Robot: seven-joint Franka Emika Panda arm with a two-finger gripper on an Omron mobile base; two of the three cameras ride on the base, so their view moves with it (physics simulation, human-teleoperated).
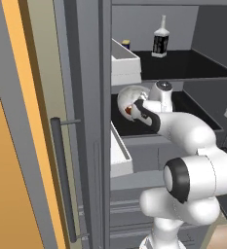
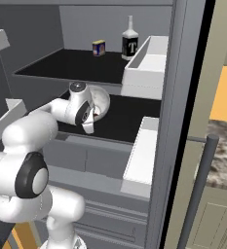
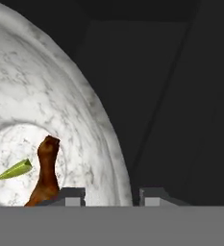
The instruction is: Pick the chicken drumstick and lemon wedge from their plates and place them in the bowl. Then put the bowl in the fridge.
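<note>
Fridge (image 1: 93,97) door stands open, its bar handle (image 1: 64,180) at far left in the left base view. On the dark middle shelf (image 2: 124,121) the bowl (image 1: 129,97) rests tipped toward the arm. Inside it lie the lemon wedge (image 3: 15,170) and, beside it, the chicken drumstick (image 3: 46,170). The claw (image 3: 112,196) straddles the bowl's rim, fingers parted; whether they grip the rim cannot be told. Upper shelf: a small box (image 2: 99,47) and a white bottle (image 2: 129,41) with a black label.
</note>
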